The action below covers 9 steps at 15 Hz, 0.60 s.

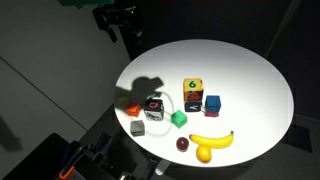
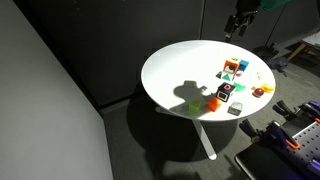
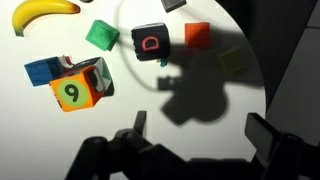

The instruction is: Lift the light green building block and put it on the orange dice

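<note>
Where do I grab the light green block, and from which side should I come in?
Probably from straight above, closing the open hand across two opposite side faces of the light green building block. It sits flat on the table, apart from the small orange piece, so there seems to be room on both sides.

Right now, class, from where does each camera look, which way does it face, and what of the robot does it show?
Exterior view: raised beside the table, looking down across it; the gripper hangs at top left.
Exterior view: farther off, looking down at the whole table and its foot; the gripper shows at top right.
Wrist view: on the arm, facing down at the table; open fingers at the bottom edge.
Shared: all three show the orange dice.
</note>
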### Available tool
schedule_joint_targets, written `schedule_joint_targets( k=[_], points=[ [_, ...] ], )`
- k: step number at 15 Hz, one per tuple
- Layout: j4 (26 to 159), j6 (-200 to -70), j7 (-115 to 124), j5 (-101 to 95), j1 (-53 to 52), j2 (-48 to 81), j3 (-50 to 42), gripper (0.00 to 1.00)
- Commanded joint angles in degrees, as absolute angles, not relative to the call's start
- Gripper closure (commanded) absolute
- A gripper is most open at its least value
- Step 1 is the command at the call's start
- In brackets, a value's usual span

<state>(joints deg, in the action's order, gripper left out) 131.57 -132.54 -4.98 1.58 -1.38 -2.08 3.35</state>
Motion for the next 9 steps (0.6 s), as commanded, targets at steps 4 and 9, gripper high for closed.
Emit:
schedule_joint_targets(
  k=[4,9],
  points=[
    [129.8,-134.3,-5.4,3.7,-1.4,3.0,2.5,0.00],
    [130.1,-137.7,-3.9,4.1,-1.1,5.5,1.9,0.00]
  ],
)
